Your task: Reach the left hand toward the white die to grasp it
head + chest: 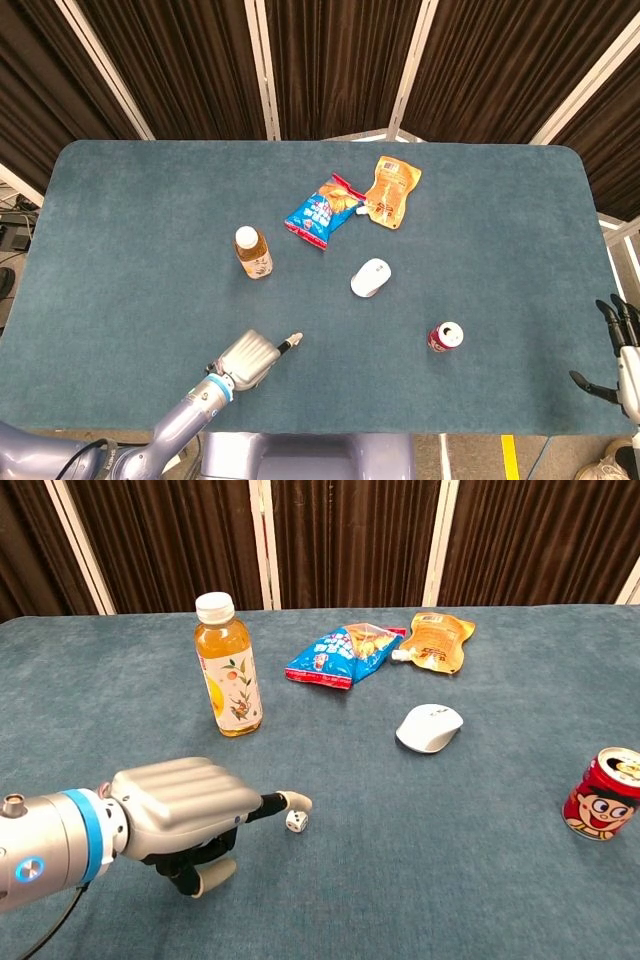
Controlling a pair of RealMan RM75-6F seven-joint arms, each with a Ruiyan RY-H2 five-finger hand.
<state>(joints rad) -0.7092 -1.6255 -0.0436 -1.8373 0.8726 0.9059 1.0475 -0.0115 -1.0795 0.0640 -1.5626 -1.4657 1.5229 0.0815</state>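
The small white die (296, 822) lies on the blue tabletop near the front middle. My left hand (185, 810) has come in from the left, low over the cloth. One finger is stretched out, and its fingertip (297, 802) sits just above and behind the die. The thumb hangs lower, apart from that finger, and nothing is held. In the head view my left hand (250, 357) points right and its outstretched fingertip covers the die. My right hand (618, 350) shows at the table's right edge with its fingers apart and empty.
An orange drink bottle (229, 666) stands behind the left hand. A white mouse (429, 727) lies right of centre, and a red can (603, 794) stands at the right. A blue snack bag (322, 211) and an orange pouch (392, 191) lie further back.
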